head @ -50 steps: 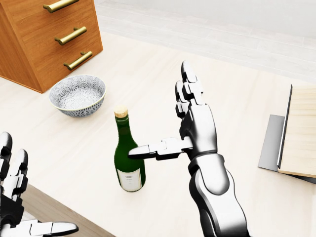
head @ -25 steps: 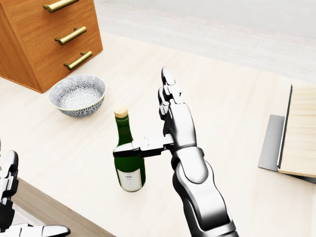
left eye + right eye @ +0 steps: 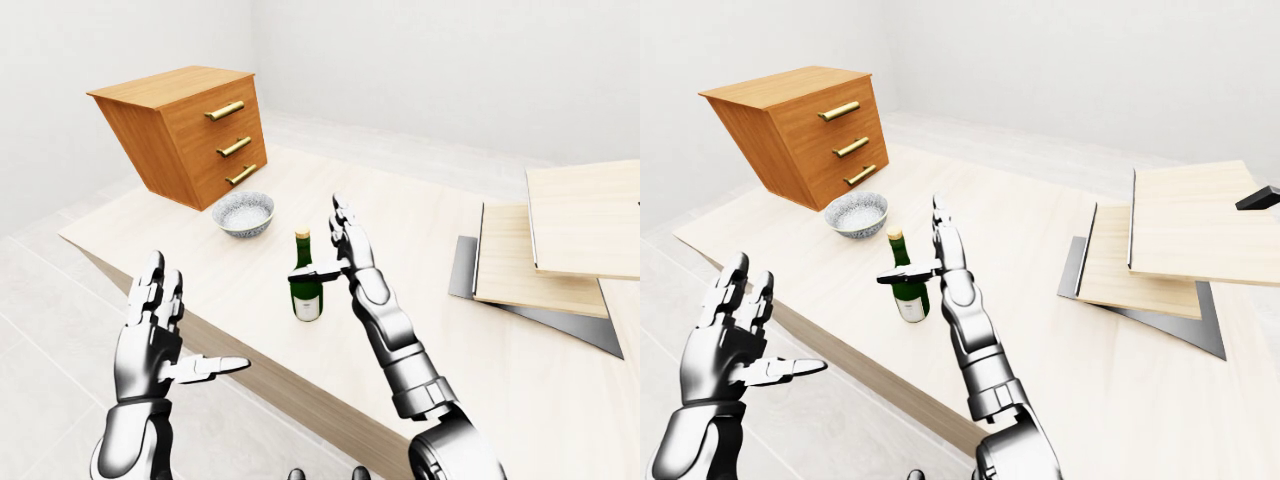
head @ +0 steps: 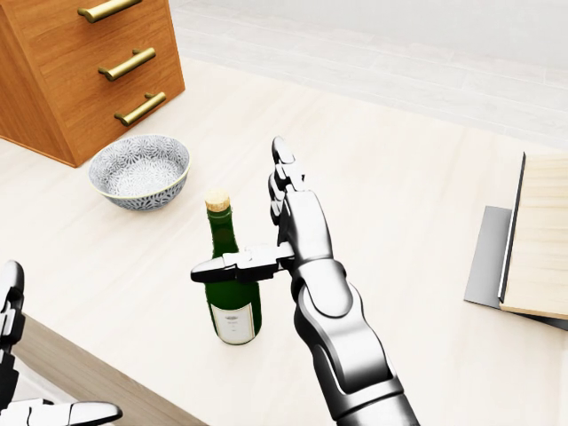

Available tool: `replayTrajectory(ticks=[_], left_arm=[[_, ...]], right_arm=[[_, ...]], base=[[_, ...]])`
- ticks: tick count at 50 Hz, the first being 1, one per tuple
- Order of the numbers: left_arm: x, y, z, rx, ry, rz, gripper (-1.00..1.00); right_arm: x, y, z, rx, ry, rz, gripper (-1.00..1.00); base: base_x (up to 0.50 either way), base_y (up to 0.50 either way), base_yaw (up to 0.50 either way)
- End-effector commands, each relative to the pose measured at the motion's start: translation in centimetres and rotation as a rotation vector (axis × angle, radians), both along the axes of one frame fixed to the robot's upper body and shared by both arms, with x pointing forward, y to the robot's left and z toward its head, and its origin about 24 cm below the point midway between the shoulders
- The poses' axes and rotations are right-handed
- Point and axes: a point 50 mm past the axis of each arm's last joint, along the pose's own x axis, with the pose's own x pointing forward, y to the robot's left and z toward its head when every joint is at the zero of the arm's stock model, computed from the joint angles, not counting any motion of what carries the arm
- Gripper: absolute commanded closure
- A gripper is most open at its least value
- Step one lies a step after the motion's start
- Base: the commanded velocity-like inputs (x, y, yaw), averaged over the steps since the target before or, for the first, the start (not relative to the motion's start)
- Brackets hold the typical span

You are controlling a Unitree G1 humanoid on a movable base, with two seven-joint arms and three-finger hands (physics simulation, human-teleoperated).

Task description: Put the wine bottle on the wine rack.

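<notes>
Reaching in from the bottom of the head view, the robot's silver right hand (image 4: 277,232) stands with its fingers (image 4: 282,173) spread and pointing straight up, while its thumb (image 4: 232,264) sticks out sideways across the shoulder of the dark green glass wine bottle with a cork stopper and pale label (image 4: 230,282). The palm sits just to the right of the bottle in that view, near enough that the thumb overlaps the glass, but nothing has closed around it; whether thumb and glass actually touch cannot be told. The silver left hand (image 3: 160,335) hovers off the table's near edge, fingers also splayed, holding nothing.

As a judgement, the task is at its very start: the bottle stands upright on the pale wooden tabletop (image 4: 417,195), not yet grasped, lifted or carried. A patterned grey-white ceramic bowl (image 4: 140,169) lies just above and left of it, beneath an orange-brown wooden drawer cabinet with brass handles (image 4: 53,71). The wine rack, a tiered stand of pale wooden boards (image 3: 570,235), stands at the right.
</notes>
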Motion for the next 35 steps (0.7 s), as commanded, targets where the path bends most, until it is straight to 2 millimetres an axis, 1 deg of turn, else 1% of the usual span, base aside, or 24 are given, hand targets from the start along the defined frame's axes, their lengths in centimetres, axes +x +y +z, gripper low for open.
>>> replayTrajectory(ticks=[1,12,26,35], left_arm=[[0.0,-0.1,0.2,0.002,-0.007,-0.002,-1.00],[0.0,-0.1,-0.1,-0.003,0.005,-0.002,-1.00],[-0.1,-0.3,-0.6,-0.010,0.028,-0.009,-1.00],[-0.2,-0.2,-0.3,-0.006,0.013,-0.008,-1.00]], right_arm=[[0.6,0.8,-0.5,-0.010,0.043,0.020,-1.00],[0.9,1.5,-0.6,-0.026,0.061,0.040,-1.00],[1.1,2.2,-0.1,-0.035,0.052,0.058,-1.00],[1.1,2.7,-0.5,-0.047,0.071,0.071,-1.00]], base=[[0.00,0.00,0.00],[0.00,0.00,0.00],[0.00,0.00,0.00],[0.00,0.00,0.00]])
